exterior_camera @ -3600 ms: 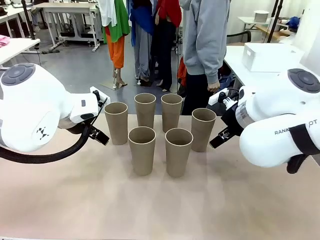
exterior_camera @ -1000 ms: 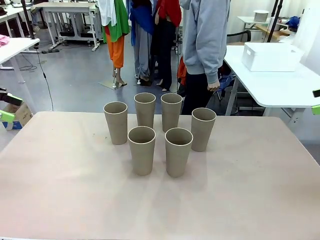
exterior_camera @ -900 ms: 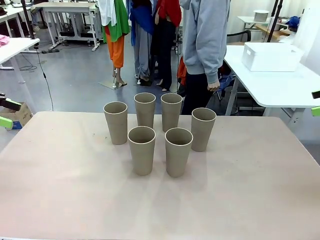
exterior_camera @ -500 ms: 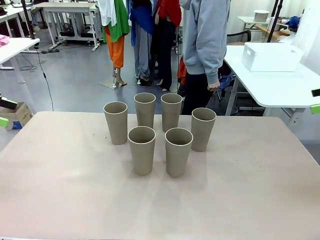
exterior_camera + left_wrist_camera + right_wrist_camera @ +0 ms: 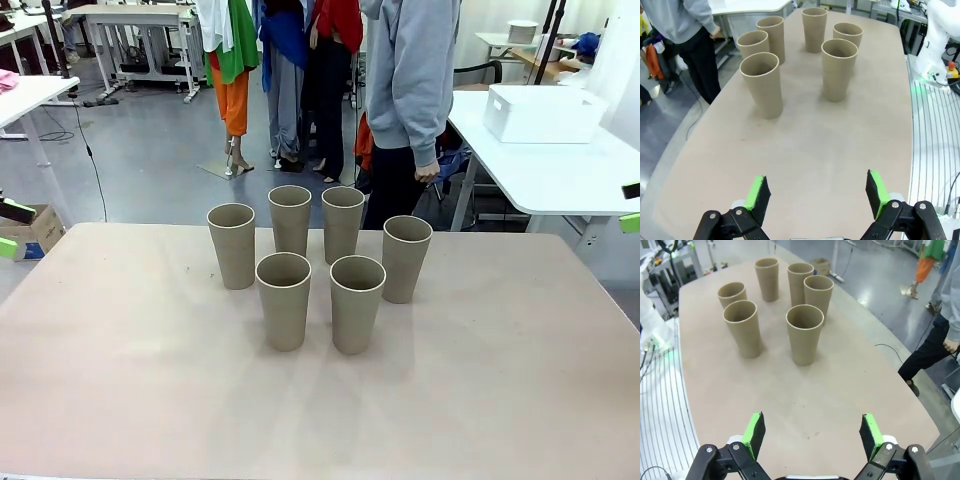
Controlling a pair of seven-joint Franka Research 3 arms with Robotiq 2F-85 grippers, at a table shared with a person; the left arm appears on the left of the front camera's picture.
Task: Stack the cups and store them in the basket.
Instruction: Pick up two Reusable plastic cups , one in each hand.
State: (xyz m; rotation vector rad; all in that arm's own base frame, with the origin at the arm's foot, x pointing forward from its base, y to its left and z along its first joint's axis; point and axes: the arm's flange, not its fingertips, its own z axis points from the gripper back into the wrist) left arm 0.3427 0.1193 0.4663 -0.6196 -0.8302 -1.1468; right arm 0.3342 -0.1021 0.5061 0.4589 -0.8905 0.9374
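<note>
On the tan table (image 5: 480,400), six cups (image 5: 357,305); basket (image 5: 545,113), seemingly, beyond.

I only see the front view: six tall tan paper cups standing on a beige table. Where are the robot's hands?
Observer: The left hand hovers at the left end of the beige table, wide open and empty.
Operator: And the other one?
Observer: The right hand hovers at the opposite end, open and empty too, facing the tall tan paper cups.
</note>
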